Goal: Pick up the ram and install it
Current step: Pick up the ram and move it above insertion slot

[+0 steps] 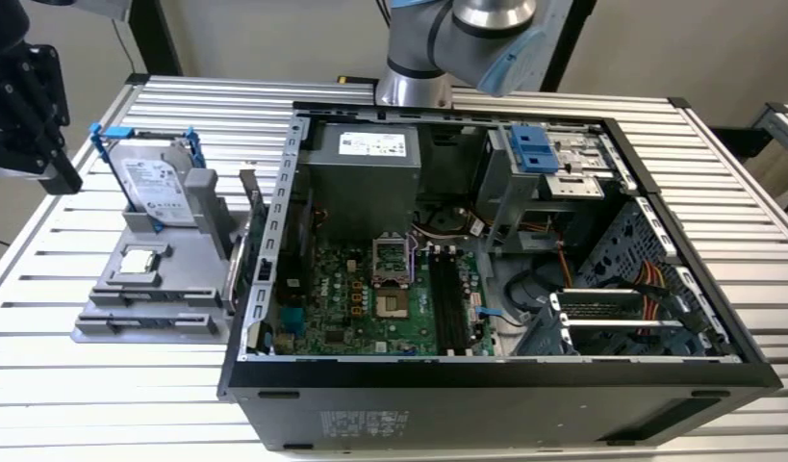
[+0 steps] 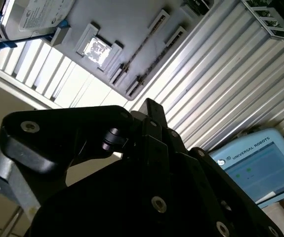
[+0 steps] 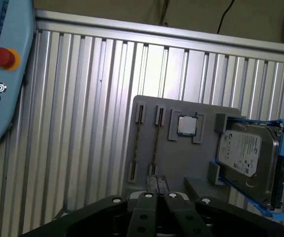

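First wrist view shows ram [image 3: 155, 143] edge-on in holder [image 3: 191, 158], apart from jaws.

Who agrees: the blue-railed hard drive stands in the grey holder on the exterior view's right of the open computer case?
Wrong side. The exterior view shows the blue-railed hard drive standing in the grey holder on the exterior view's left of the open computer case.

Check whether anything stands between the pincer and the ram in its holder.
Nothing visible does. In the first wrist view the pincer points toward the grey holder, and only open air shows between it and the ram standing on edge in its slot. The hard drive and processor chip sit off to one side.
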Action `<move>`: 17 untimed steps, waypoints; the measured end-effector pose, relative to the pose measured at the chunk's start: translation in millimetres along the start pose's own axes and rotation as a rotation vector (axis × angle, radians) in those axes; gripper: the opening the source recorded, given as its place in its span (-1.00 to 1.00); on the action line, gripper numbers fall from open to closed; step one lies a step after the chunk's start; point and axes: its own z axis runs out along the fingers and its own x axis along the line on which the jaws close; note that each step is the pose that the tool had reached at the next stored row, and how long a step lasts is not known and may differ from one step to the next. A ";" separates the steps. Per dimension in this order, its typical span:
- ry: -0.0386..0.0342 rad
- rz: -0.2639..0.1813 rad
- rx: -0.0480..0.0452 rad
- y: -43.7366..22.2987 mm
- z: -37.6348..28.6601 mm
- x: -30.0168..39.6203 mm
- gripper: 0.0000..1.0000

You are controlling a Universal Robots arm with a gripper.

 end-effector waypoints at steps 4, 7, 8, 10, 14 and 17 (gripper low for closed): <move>0.0000 0.000 -0.0001 0.0 0.0 0.0 1.00; 0.0000 -0.001 0.0000 0.0 0.0 0.0 1.00; 0.0000 -0.001 0.0000 0.0 0.0 0.0 1.00; 0.0000 -0.001 0.0000 0.0 0.0 0.0 1.00; 0.0000 -0.001 -0.0001 0.0 0.0 0.0 1.00; 0.0000 -0.002 -0.0001 0.0 0.0 0.0 1.00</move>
